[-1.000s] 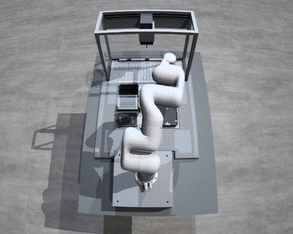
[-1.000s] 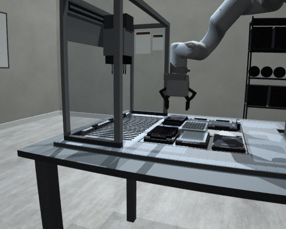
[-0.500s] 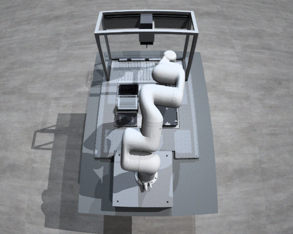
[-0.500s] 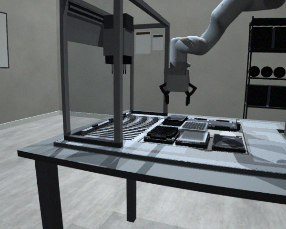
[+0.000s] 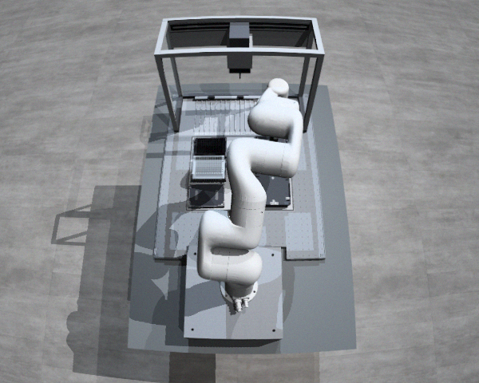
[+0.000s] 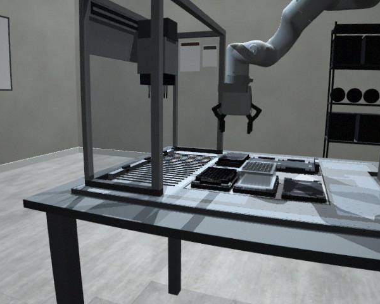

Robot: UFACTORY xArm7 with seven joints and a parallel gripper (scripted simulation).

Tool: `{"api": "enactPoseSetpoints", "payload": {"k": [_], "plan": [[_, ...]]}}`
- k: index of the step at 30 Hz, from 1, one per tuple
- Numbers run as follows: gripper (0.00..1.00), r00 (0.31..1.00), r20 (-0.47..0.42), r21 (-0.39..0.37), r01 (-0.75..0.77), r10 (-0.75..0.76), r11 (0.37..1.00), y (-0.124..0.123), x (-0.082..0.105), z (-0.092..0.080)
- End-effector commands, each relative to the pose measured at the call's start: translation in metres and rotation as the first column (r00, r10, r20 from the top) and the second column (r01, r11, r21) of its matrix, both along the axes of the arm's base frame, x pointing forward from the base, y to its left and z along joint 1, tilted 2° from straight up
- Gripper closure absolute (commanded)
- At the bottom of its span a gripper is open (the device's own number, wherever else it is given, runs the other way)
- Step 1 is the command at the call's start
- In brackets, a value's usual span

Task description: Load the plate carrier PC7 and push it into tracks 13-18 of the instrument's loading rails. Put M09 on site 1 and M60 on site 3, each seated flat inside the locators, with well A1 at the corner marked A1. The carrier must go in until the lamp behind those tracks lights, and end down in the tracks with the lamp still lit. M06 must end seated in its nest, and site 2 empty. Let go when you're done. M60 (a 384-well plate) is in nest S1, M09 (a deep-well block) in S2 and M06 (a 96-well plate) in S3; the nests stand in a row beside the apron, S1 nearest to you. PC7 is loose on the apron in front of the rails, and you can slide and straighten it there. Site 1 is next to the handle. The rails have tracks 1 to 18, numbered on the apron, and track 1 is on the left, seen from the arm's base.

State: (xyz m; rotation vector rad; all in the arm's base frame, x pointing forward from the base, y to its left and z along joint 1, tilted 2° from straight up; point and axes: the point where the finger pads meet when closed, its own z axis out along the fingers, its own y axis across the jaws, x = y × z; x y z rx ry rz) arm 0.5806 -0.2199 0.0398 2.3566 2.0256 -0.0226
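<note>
Hovering with jaws spread, gripper [image 6: 235, 125] holds nothing above PC7 [image 6: 294, 165]; a plate seemingly sits on it already; next, fetch another.

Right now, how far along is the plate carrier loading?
Looks done: a dark plate, likely M60, sits on the rail end of the carrier, and the nest nearest the arm's base looks vacant. In hand: nothing; the gripper hangs open above that end. Left: the deep-well block still in its nest, then pushing the carrier into the rails.
</note>
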Motion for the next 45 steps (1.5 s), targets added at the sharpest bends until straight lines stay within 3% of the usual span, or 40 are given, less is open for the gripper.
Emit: {"api": "enactPoseSetpoints", "payload": {"k": [1,13,28,45], "plan": [[0.0,1.0,0.004,-0.002,0.0,0.0,1.0,0.0,0.001,0.012],[0.0,1.0,0.004,-0.002,0.0,0.0,1.0,0.001,0.001,0.028],[0.0,1.0,0.004,-0.002,0.0,0.0,1.0,0.001,0.001,0.028],[0.0,1.0,0.004,-0.001,-0.002,0.002,1.0,0.073,-0.019,0.033]]}}
